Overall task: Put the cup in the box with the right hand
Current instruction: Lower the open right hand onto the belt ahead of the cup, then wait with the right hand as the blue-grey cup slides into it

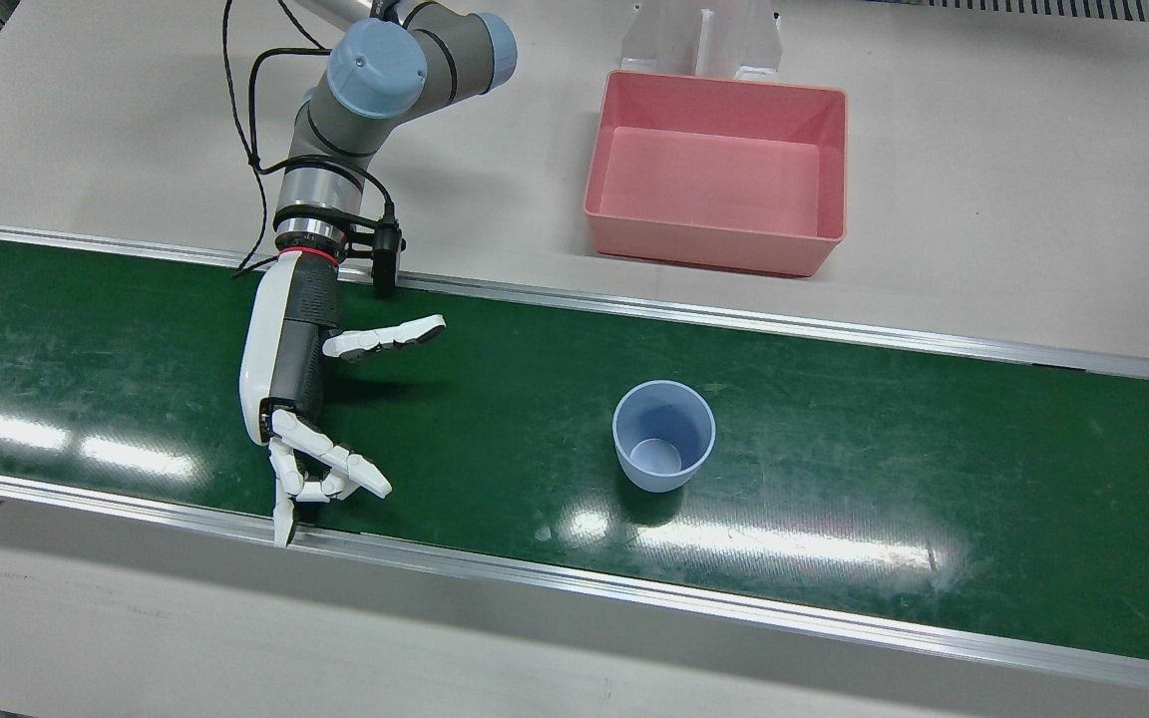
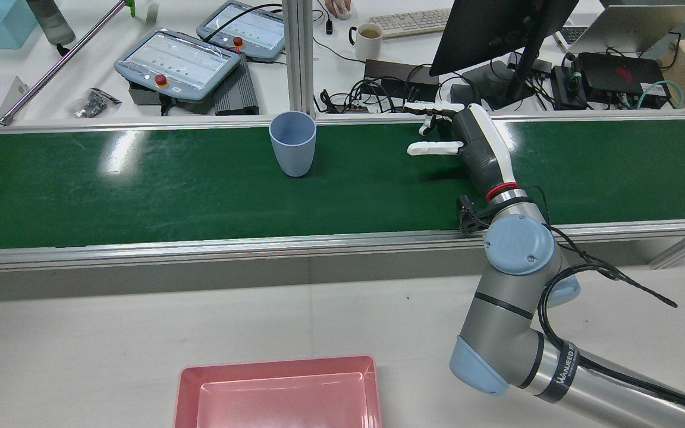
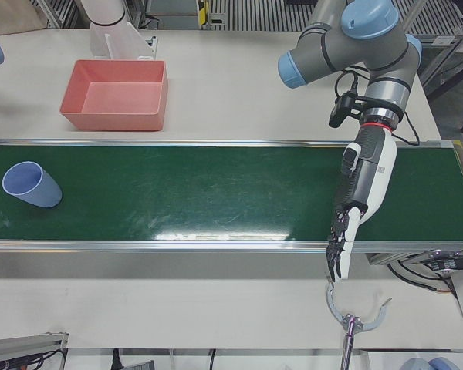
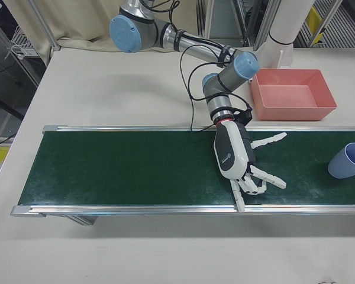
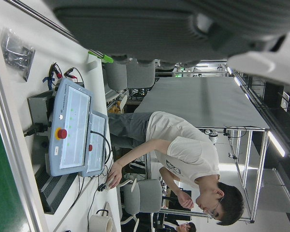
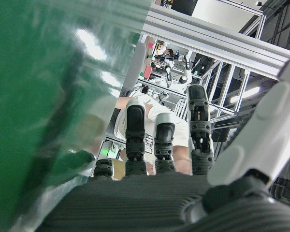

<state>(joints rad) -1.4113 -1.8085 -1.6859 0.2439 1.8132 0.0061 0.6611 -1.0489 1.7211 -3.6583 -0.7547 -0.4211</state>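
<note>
A pale blue cup (image 1: 664,434) stands upright and open on the green belt; it also shows in the rear view (image 2: 292,142), the left-front view (image 3: 31,185) and the right-front view (image 4: 349,161). The pink box (image 1: 714,249) sits empty on the table beside the belt, on the robot's side (image 2: 277,364) (image 4: 293,109) (image 3: 116,116). My right hand (image 1: 285,369) is open and empty low over the belt, well apart from the cup (image 2: 476,145) (image 4: 234,157). My left hand (image 3: 363,181) is open and empty over the belt's far end.
The belt (image 1: 934,449) has aluminium rails (image 1: 734,603) along both sides. Beyond it stand teach pendants (image 2: 179,65), a mug (image 2: 369,38), a monitor and cables. A metal hook tool (image 3: 355,316) lies below the left hand. A person (image 5: 183,154) stands at the desk.
</note>
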